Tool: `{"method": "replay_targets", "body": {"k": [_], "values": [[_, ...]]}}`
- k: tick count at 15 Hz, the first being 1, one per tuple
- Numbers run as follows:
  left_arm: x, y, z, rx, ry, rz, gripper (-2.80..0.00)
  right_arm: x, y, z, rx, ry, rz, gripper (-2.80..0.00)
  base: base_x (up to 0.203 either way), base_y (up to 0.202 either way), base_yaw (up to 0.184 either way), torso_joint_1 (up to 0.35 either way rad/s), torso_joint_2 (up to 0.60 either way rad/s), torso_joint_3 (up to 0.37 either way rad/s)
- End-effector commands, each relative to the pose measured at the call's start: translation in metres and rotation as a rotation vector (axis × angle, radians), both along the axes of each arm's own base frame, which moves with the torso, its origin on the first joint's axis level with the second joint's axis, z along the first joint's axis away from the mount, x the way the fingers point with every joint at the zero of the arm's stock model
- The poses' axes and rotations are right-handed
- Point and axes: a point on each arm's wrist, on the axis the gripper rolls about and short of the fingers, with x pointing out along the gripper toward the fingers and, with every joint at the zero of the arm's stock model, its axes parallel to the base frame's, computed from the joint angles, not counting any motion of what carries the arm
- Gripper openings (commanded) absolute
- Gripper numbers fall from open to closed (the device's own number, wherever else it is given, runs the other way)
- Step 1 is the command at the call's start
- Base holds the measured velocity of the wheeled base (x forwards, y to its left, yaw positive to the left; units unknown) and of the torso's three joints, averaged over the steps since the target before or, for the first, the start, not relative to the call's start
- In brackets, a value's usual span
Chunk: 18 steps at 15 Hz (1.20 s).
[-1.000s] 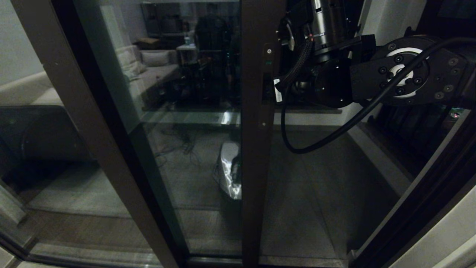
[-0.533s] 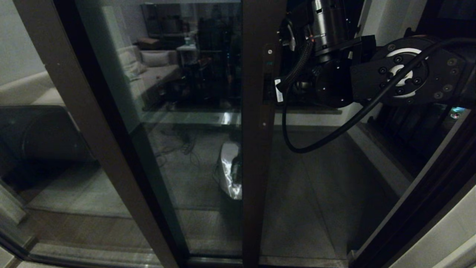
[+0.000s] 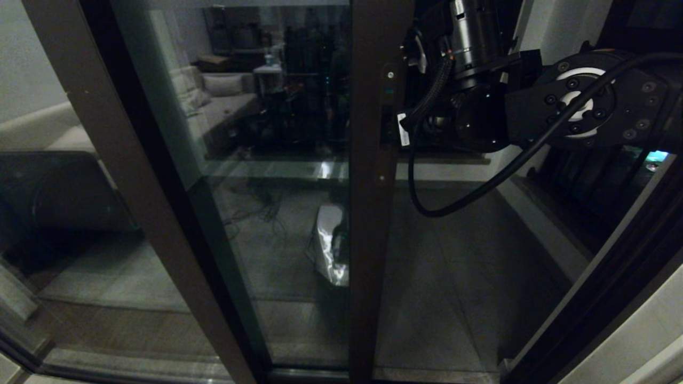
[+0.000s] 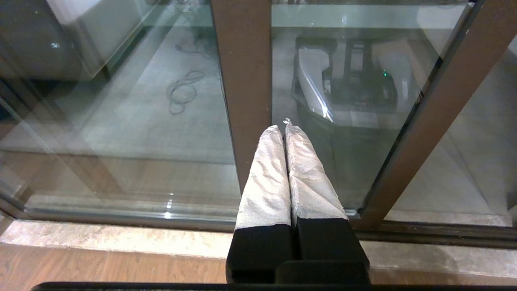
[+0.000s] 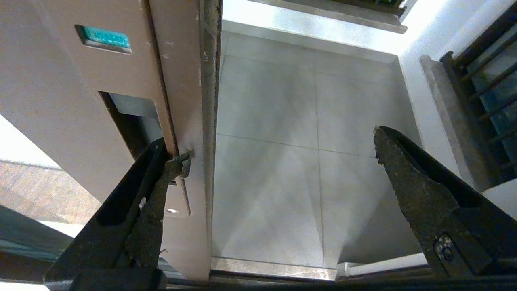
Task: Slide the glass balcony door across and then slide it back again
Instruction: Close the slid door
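The glass balcony door (image 3: 277, 176) stands partly slid across, its dark brown stile (image 3: 373, 213) upright in the middle of the head view with the opening onto the tiled balcony floor (image 3: 453, 277) to its right. The right tool (image 5: 278, 153) sits at the stile's recessed slot handle (image 5: 129, 121), jaws spread wide: one fingertip (image 5: 161, 169) hooks the slot's edge, the other hangs free over the opening. The left tool (image 4: 284, 129), clenched on nothing, is held level before the glass, well above the bottom track (image 4: 121, 218).
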Motion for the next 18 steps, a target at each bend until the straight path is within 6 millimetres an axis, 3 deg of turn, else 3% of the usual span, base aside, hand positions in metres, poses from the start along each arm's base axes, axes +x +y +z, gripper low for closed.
{"method": "replay_targets", "body": {"k": [1, 6, 18], "values": [[0.0, 0.0, 0.0, 0.0, -0.001, 0.0, -2.8, 0.0, -0.005, 0.002, 0.002, -0.007, -0.02, 0.0, 0.0, 0.0, 0.0, 0.0, 0.0, 0.0], [0.0, 0.0, 0.0, 0.0, -0.001, 0.001, -2.8, 0.0, -0.012, 0.002, -0.003, -0.001, -0.035, 0.0, 0.0, 0.0, 0.0, 0.0, 0.0, 0.0], [0.0, 0.0, 0.0, 0.0, -0.001, 0.001, -2.8, -0.008, -0.05, -0.002, -0.02, 0.038, -0.114, 0.0, 0.0, 0.0, 0.0, 0.0, 0.0, 0.0]]}}
